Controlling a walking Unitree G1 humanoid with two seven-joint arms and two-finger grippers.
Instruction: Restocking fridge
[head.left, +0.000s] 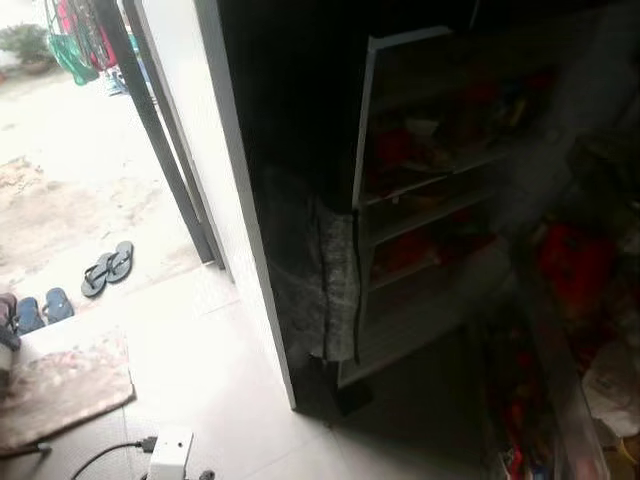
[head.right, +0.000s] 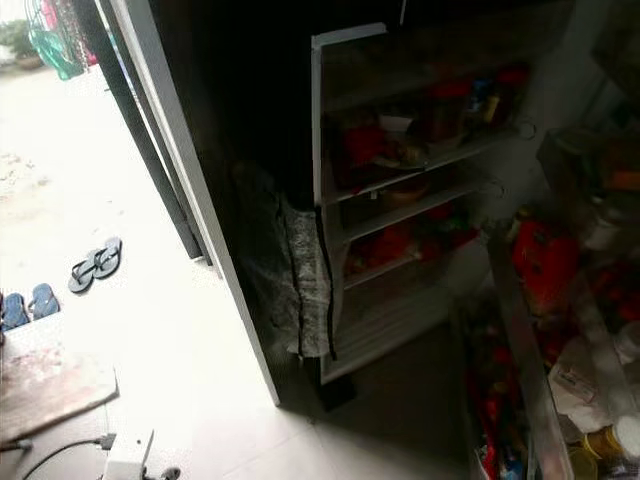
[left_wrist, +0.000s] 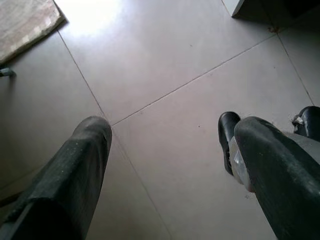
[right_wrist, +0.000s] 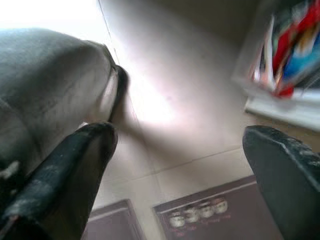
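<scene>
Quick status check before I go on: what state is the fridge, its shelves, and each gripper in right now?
Fridge: open, door swung wide.
Fridge shelves: stocked with red and other items, dim.
Door rack: holding packets and jars.
Left gripper: open, empty, over floor tiles.
Right gripper: open, empty.
Sandals: lying by the doorway.

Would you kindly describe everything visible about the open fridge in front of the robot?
The fridge stands open on the tiled floor, beside a bright doorway. Its interior is dim, with white-edged shelves holding red and other packages too blurred to identify. Its open door, on the robot's right, carries more packed items in its racks. A grey cloth hangs against its left front edge.
</scene>
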